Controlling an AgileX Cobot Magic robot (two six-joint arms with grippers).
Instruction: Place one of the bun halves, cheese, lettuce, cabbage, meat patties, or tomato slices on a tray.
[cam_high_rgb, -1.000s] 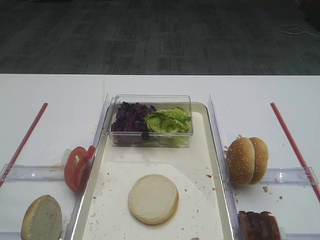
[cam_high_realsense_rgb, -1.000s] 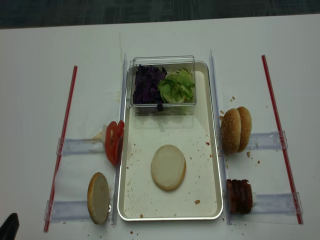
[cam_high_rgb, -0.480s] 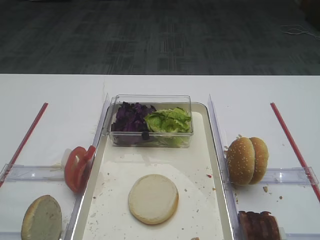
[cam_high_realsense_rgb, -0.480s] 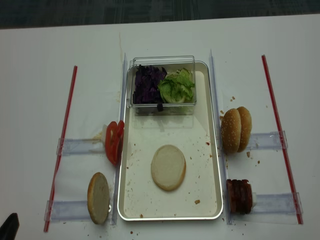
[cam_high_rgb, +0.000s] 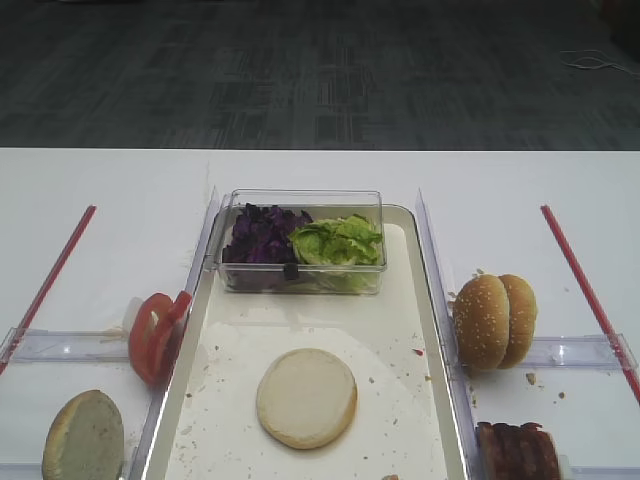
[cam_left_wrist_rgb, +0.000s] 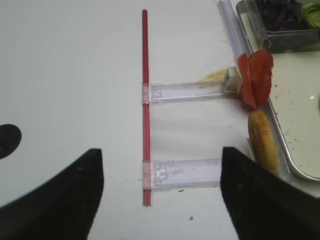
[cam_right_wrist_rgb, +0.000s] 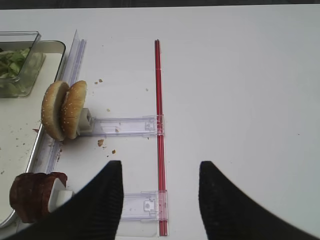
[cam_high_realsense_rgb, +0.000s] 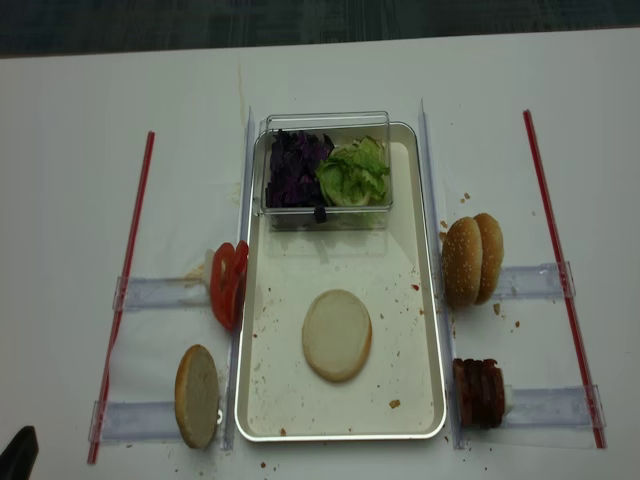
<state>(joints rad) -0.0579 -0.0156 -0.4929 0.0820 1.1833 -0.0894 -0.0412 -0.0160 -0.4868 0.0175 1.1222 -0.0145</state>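
**Left wrist view: both grippers apart, one plain bun half on the tray**

From the left wrist camera I see my left gripper with its jaws spread wide and nothing between them, hanging over the white table near a red strip. My right gripper is likewise apart and holds nothing.

Out from the left gripper, the tomato slices stand on edge just outside the tray. One of the bun halves lies cut face up on the tray floor; another stands on edge outside its left rim. Cabbage and lettuce share a clear box at the tray's far end. Sesame buns and meat patties stand right of the tray.
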